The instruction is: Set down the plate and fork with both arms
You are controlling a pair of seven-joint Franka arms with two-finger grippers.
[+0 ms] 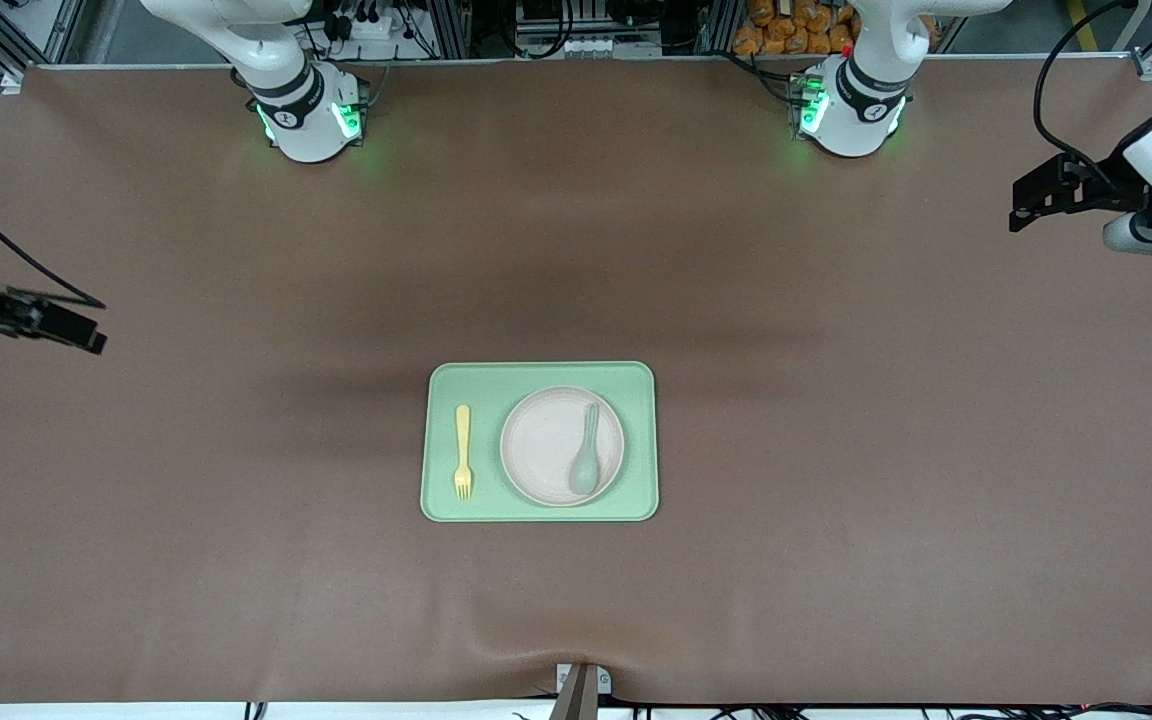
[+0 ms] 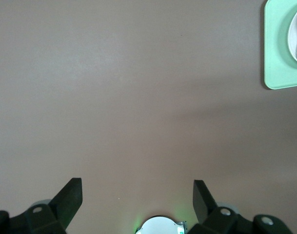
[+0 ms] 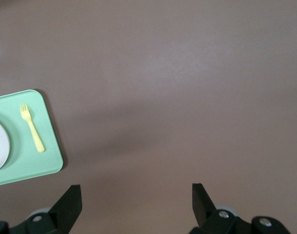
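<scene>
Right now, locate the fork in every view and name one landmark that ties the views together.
Front view: the fork lies on the green tray, beside the plate, toward the right arm's end.
Left wrist view: not in it; only a tray corner shows.
Right wrist view: fork on the tray.
Shared landmark: the tray.

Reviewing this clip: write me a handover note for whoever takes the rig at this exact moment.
Left gripper: open, empty, up over bare table at the left arm's end, waiting.
Right gripper: open, empty, up over bare table at the right arm's end.
Plate sits on the green tray, with a spoon lying in it.
Fork lies on the tray beside the plate, toward the right arm's end.
Done: nothing gripped. Left: plate and fork both still to be picked up and placed.
</scene>
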